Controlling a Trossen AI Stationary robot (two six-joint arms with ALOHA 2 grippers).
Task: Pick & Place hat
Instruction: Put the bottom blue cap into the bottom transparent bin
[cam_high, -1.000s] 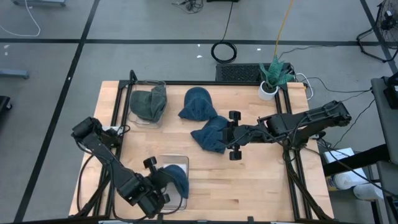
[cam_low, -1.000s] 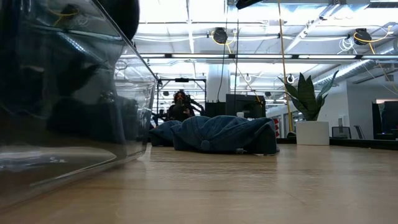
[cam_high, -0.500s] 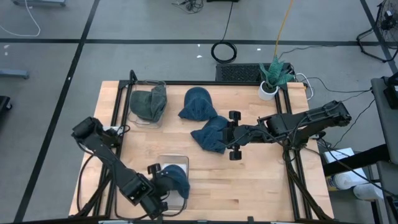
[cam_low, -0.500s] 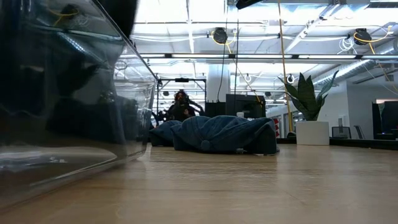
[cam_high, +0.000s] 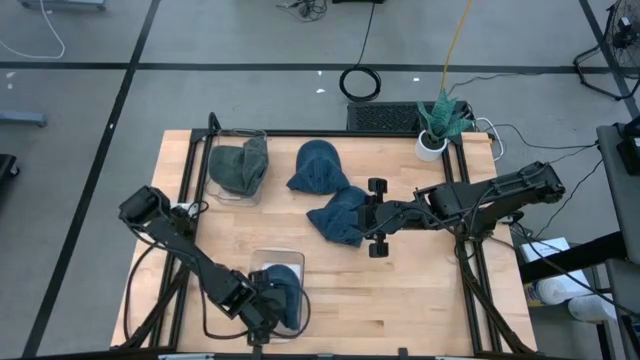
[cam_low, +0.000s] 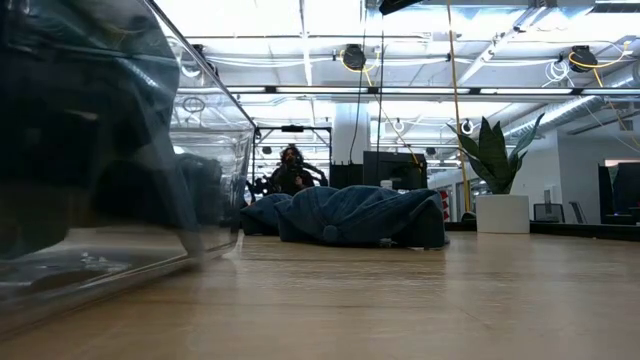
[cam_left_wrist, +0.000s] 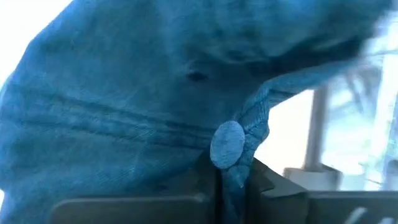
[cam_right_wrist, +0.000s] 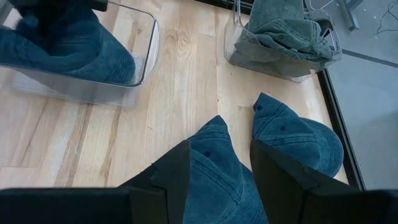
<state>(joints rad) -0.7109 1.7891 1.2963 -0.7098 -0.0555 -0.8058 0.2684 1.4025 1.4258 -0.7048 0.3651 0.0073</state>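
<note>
A blue denim hat (cam_high: 287, 293) is inside the clear bin (cam_high: 276, 256) at the table's near edge, with my left gripper (cam_high: 262, 308) shut on it. The hat fills the left wrist view, its top button (cam_left_wrist: 227, 143) just ahead of the fingers. The right wrist view shows the same hat (cam_right_wrist: 74, 46) within the bin's walls (cam_right_wrist: 151, 56). A second blue hat (cam_high: 340, 215) lies flat mid-table. My right gripper (cam_high: 362, 225) hovers open over that hat's right edge (cam_right_wrist: 214, 168). A third blue hat (cam_high: 318, 167) lies farther back. My left gripper pinches a fold of the hat's crown cloth (cam_left_wrist: 235, 180) between its two fingers, right beside the top button. The fingers come steeply from above into the bin. The hat bulges out ahead of them, inside the bin walls. Whether it rests on the bin's floor I cannot tell.
A second clear bin (cam_high: 238, 135) at the far left holds a grey-green hat (cam_high: 240, 165). A potted plant (cam_high: 437, 125) stands at the far right corner. Bare wood lies between the near bin and the mid-table hats. The near bin's wall (cam_low: 120, 200) fills the left of the low view.
My left gripper has sunk into the near bin and tipped to point more steeply down, carrying the blue hat with it. The hat now sits lower between the bin's walls.
</note>
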